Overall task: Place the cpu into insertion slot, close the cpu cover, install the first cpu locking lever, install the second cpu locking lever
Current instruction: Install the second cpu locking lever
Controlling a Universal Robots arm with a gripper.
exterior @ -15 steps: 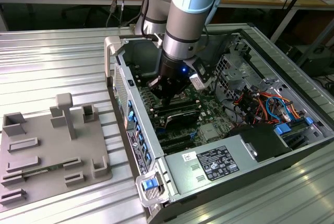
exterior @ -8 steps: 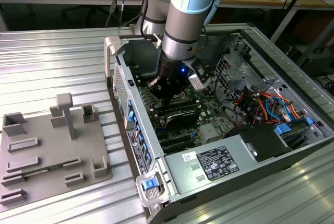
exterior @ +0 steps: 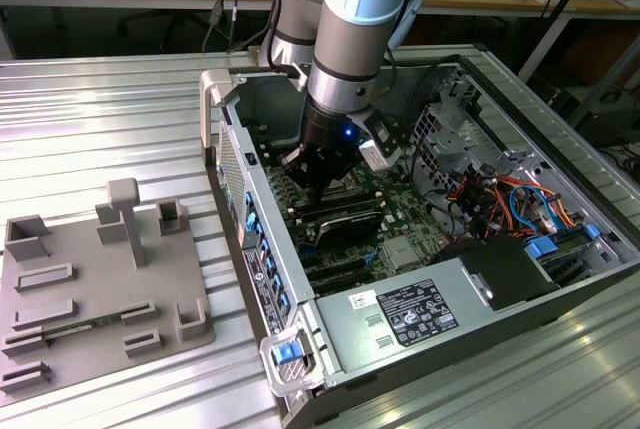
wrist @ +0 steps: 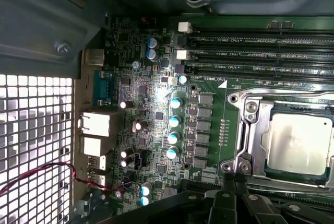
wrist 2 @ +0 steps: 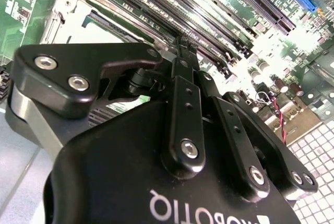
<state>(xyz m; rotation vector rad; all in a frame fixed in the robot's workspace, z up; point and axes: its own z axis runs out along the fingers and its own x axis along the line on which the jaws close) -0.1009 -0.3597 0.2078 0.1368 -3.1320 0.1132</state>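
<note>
Computer case (exterior: 330,334): open, walls hemming in the arm.
Memory slots (wrist: 261,51): long, black, just beside the insertion slot (wrist: 250,130).
Cpu cover (wrist: 245,145): stiff thin frame, down around the chip.
Cpu (wrist: 298,143): seated in the slot; light, fragile, edges only.
Gripper (wrist 2: 183,51): fingers nearly together, apparently empty, above the slot.

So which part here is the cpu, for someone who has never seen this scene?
Start at the open computer case and its green circuit board. Beside the long black memory slots sits a silvery metal frame, the cpu cover. The cpu is the pale square plate in its window.
</note>
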